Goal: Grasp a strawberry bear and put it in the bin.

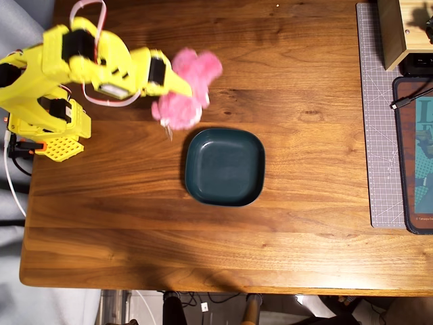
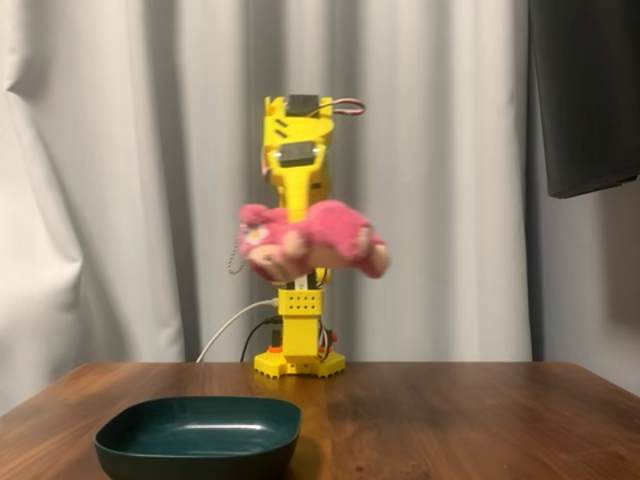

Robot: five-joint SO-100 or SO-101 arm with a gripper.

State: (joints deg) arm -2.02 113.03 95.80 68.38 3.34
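We see the yellow arm (image 1: 74,64) raised off the table (image 1: 135,230), its gripper (image 1: 177,87) clamped on the strawberry bear (image 1: 186,88), which hangs well above the wood in the fixed view (image 2: 310,240), a bit blurred; from overhead the bear sits at about 10 o'clock of the bin (image 1: 224,167), its lower edge just short of the bin's upper left corner as that view shows it, no contact since the fixed view puts the toy high in the air above the bin (image 2: 198,436); in the fixed view the bear lies roughly horizontal across the front of the arm (image 2: 297,170), one end toward 9 o'clock and the other toward 3 o'clock, and we cannot make out the fingertips there because the plush covers them; the bin rests flat on the table (image 2: 450,420), nothing inside it; the arm's base (image 1: 47,132) stands at the table's 9 o'clock edge in the overhead view, with a white cable (image 1: 12,183) trailing off it; at 3 o'clock of the table we note a grey cutting mat (image 1: 377,135), a dark mouse pad (image 1: 413,156) and the corner of a wooden box (image 1: 396,30) at 1 o'clock; pale curtains (image 2: 120,200) hang behind the arm in the fixed view
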